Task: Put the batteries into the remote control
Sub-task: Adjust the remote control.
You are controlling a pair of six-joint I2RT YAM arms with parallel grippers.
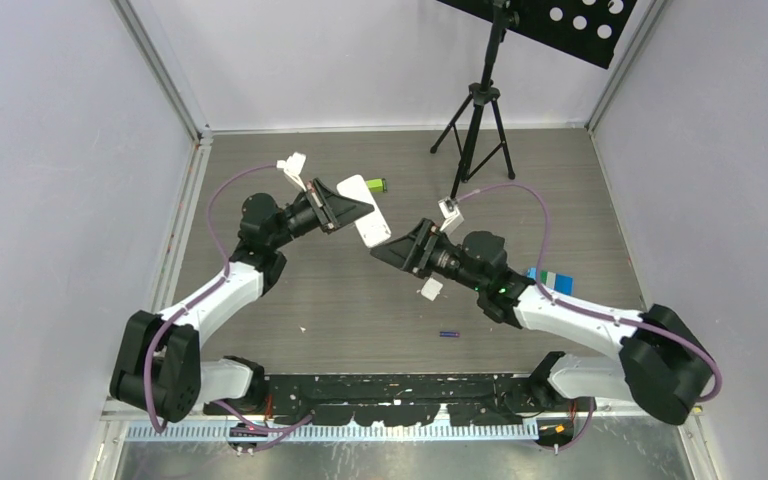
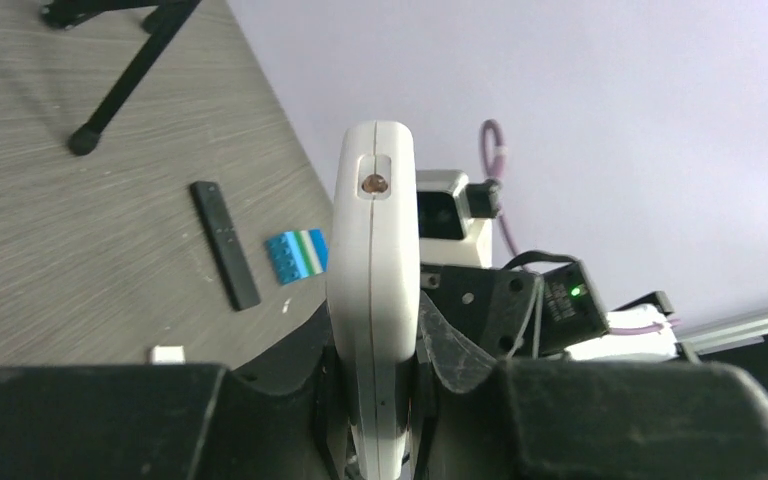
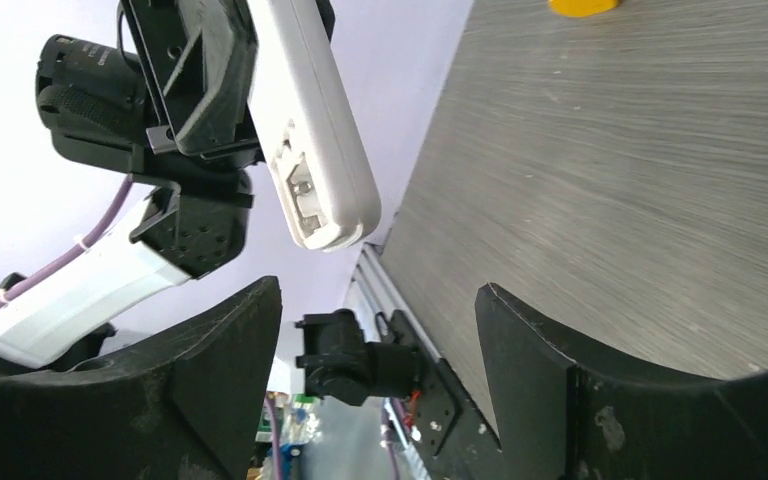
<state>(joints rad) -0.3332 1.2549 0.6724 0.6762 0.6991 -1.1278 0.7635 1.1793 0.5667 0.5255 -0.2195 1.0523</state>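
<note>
Top view: clamps a white remote (image 1: 368,210) in the left gripper (image 1: 352,207) just above frame centre. Spreads the right gripper (image 1: 392,250) wide and empty, just below and right of the remote's lower end. Shows a green battery (image 1: 375,185) on the table (image 1: 340,310) just above the remote, and a blue-purple battery (image 1: 449,334) at lower centre, well apart from both grippers.

Left wrist view: looks along the remote (image 2: 372,290), upright at centre and pinched at its lower end by the left gripper (image 2: 372,430). Catches a blue-green block (image 2: 297,253) on the table at left.

Right wrist view: frames the remote (image 3: 310,120) at upper left, with its battery bay open at the lower end. Sets the right gripper (image 3: 375,350) across the bottom — fingers (image 3: 210,380) far apart, nothing between. Crops a yellow battery (image 3: 582,5) at the top edge.
</note>
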